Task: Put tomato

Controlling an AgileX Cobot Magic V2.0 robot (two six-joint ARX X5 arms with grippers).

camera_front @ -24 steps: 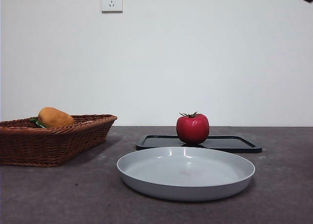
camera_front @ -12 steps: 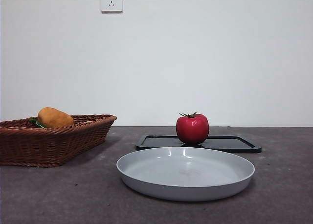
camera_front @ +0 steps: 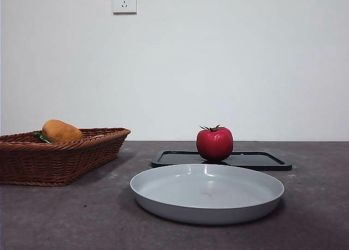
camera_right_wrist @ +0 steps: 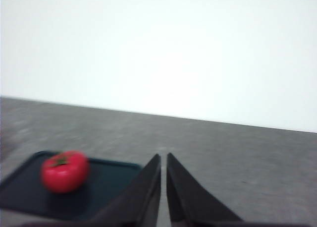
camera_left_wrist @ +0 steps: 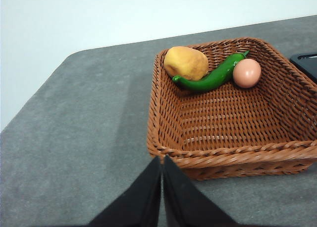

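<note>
The glossy red tomato [camera_front: 215, 143] with a dark green stem stands upright on a flat black tray [camera_front: 256, 160] behind a round grey plate [camera_front: 163, 184]. The right wrist view shows it blurred [camera_right_wrist: 64, 171] on the tray [camera_right_wrist: 114, 180]. My right gripper [camera_right_wrist: 163, 160] is shut and empty, above the table and well off to the side of the tomato. My left gripper [camera_left_wrist: 162, 161] is shut and empty, above the table just outside the wicker basket [camera_left_wrist: 163, 133]. Neither gripper shows in the front view.
The brown wicker basket [camera_front: 82, 152] at the left holds an orange-brown oblong fruit [camera_left_wrist: 185, 62], a green pepper [camera_left_wrist: 210, 78] and an egg [camera_left_wrist: 246, 72]. A wall socket [camera_front: 124, 0] is on the white wall behind the table.
A black arm tip at the front view's top right corner one second ago has gone out of view. The tomato, plate, tray and basket have not moved.
</note>
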